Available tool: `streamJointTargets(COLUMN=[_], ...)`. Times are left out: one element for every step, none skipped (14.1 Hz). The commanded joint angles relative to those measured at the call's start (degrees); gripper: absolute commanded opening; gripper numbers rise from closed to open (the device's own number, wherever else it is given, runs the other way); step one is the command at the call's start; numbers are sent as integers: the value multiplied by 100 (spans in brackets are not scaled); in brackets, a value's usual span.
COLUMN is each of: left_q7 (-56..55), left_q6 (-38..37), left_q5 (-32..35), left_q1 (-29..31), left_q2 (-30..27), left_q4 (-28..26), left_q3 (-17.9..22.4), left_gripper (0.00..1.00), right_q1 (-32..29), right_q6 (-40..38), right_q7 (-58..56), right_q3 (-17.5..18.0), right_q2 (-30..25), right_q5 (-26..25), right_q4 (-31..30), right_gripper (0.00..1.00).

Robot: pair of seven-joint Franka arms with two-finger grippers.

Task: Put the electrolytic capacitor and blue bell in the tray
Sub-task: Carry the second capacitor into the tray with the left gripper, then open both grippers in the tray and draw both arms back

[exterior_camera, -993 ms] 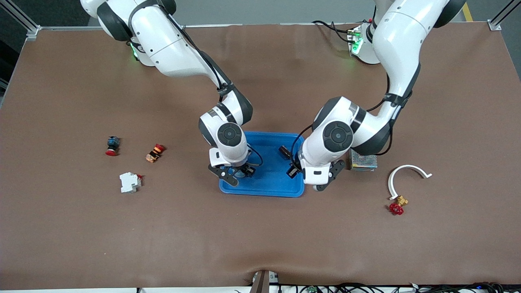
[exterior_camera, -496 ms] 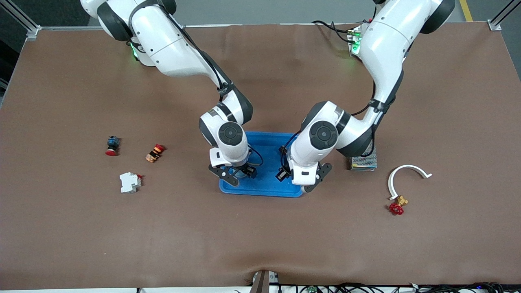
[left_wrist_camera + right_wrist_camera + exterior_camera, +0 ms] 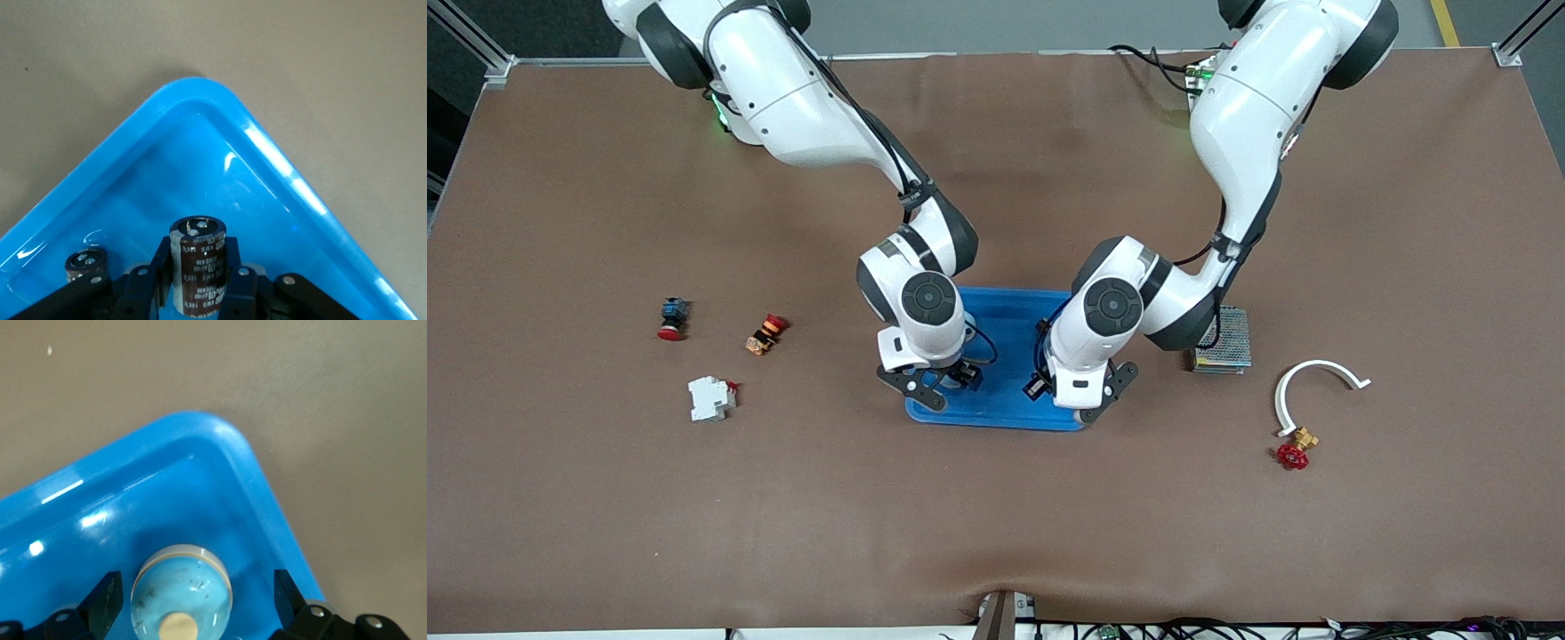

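The blue tray (image 3: 1009,320) lies mid-table. My left gripper (image 3: 1069,400) hangs over the tray corner nearest the front camera at the left arm's end. In the left wrist view it (image 3: 197,259) is shut on a dark brown electrolytic capacitor (image 3: 200,283), held upright above the tray floor (image 3: 220,180). My right gripper (image 3: 941,384) is over the tray's other near corner. In the right wrist view it (image 3: 193,590) is open, its fingers (image 3: 107,597) wide apart on either side of the light blue bell (image 3: 181,590). The bell rests on the tray floor beside the rim (image 3: 200,423).
A grey mesh box (image 3: 1221,342), a white curved piece (image 3: 1281,410) and a brass valve with a red handle (image 3: 1294,449) lie toward the left arm's end. A white breaker (image 3: 711,398), an orange-red button (image 3: 765,333) and a blue-red button (image 3: 671,318) lie toward the right arm's end.
My left gripper has carried the capacitor from the tray's rim to over the tray, toward the right arm's end. The right gripper has barely shifted.
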Motion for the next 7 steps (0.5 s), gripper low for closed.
streamJointTargets(left_q7=[-101,-119,-154,-154,-163,-163,-163], left_q6=[32,32,32,32,32,23,23], left_q5=[184,202,210,228,280,298,307], left_q1=[-89,-89,-89,-81,-72,-72,-72], left_q2=[171,189,215,224,233,268,294], left_q4=[114,105,88,70,52,35,35], left_q3=[81,81,81,81,81,81,98], left_gripper=[2,2,2,3,3,3,3], right_q1=[-214,-276,-337,-434,-513,-592,-688], right_q6=[-650,-826,-959,-1160,-1328,-1442,-1539], right_q7=[-288,-376,-473,-683,-928,-1140,-1377], right_q3=[87,105,105,113,114,105,105], right_q2=[-114,-123,-158,-193,-211,-272,-325], right_q5=[-46,-37,-37,-28,-2,16,16], right_q4=[390,479,549,637,716,743,752], right_gripper=[100,100,100,100,100,100,100])
